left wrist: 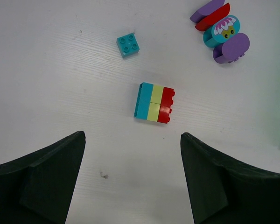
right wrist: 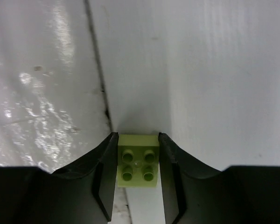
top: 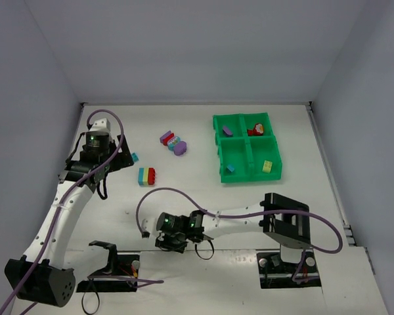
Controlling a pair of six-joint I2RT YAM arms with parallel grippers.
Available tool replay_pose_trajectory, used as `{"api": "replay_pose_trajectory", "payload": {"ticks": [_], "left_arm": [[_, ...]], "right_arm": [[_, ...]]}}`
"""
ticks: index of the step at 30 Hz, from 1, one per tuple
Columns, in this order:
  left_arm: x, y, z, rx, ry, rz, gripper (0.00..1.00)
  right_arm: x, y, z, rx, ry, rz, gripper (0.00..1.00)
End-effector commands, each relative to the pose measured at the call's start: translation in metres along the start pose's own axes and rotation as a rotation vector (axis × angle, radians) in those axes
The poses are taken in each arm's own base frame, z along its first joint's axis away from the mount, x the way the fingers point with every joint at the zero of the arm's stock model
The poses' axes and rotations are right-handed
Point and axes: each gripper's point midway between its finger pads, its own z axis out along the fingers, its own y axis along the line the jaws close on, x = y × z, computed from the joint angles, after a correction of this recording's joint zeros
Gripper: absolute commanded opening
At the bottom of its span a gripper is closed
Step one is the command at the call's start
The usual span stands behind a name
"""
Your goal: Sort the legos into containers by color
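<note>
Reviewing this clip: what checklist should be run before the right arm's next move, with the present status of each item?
1. Right claw closed on the yellow-green brick, fingers against both its sides: ok.
2. Brick lifted off the table: cannot tell.
3. The tray's near-right compartment holds a matching brick and has room: ok.
4. Left claw open and empty, left of the three-colour stack, away from the tray: ok.
5. All bricks sorted: not ok; loose pieces lie on the table.
</note>
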Motion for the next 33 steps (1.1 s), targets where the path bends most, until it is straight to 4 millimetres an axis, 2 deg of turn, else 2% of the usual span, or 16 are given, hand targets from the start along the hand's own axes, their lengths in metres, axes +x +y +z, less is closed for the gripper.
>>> {"api": "replay_pose_trajectory", "payload": {"ticks": [1, 3, 4, 6, 7, 8, 10, 11, 13, 14, 18, 24, 27, 28, 31, 33], "left_arm": [[-0.026, -0.004, -0.009, 0.011, -0.083, -0.026, 0.76], [-0.026, -0.004, -0.007, 0.009, -0.079, -0.023, 0.76], [-0.026, -0.005, -0.006, 0.009, -0.074, -0.023, 0.76], [-0.025, -0.005, -0.003, 0.005, -0.061, -0.019, 0.76], [-0.024, -0.004, -0.001, 0.001, -0.055, -0.019, 0.76], [-0.023, -0.005, 0.002, -0.003, -0.045, -0.018, 0.76], [-0.022, -0.005, 0.005, -0.004, -0.035, -0.018, 0.76], [-0.024, -0.006, 0.006, -0.006, -0.038, -0.021, 0.76], [-0.023, -0.005, 0.010, -0.016, -0.029, -0.023, 0.76], [-0.024, -0.006, 0.013, -0.017, -0.026, -0.024, 0.76], [-0.025, -0.006, 0.026, -0.043, 0.001, -0.023, 0.76], [-0.023, -0.007, 0.052, -0.086, 0.053, -0.033, 0.76], [-0.024, -0.007, 0.067, -0.105, 0.064, -0.043, 0.76], [-0.026, -0.008, 0.071, -0.108, 0.059, -0.045, 0.76], [-0.018, -0.006, 0.093, -0.138, 0.103, -0.049, 0.76], [-0.015, -0.004, 0.102, -0.158, 0.113, -0.054, 0.76]], "right_arm": [[-0.001, -0.051, -0.026, 0.116, -0.046, 0.161, 0.00], [-0.012, -0.077, -0.049, 0.183, -0.115, 0.243, 0.00], [-0.013, -0.102, -0.061, 0.232, -0.141, 0.298, 0.00], [-0.024, -0.136, -0.095, 0.327, -0.232, 0.386, 0.00], [-0.019, -0.173, -0.120, 0.421, -0.276, 0.467, 0.00], [-0.015, -0.197, -0.137, 0.505, -0.302, 0.535, 0.00], [-0.001, -0.235, -0.168, 0.625, -0.342, 0.628, 0.00], [0.018, -0.265, -0.189, 0.716, -0.348, 0.705, 0.00], [0.041, -0.295, -0.215, 0.834, -0.352, 0.795, 0.00], [0.066, -0.317, -0.234, 0.912, -0.346, 0.872, 0.00], [0.116, -0.355, -0.272, 1.045, -0.365, 1.054, 0.00], [0.177, -0.384, -0.281, 1.130, -0.341, 1.278, 0.01], [0.186, -0.393, -0.273, 1.123, -0.324, 1.309, 0.22], [0.185, -0.397, -0.274, 1.125, -0.323, 1.303, 0.33], [0.187, -0.400, -0.269, 1.121, -0.314, 1.315, 0.47], [0.184, -0.399, -0.269, 1.102, -0.330, 1.315, 0.50]]}}
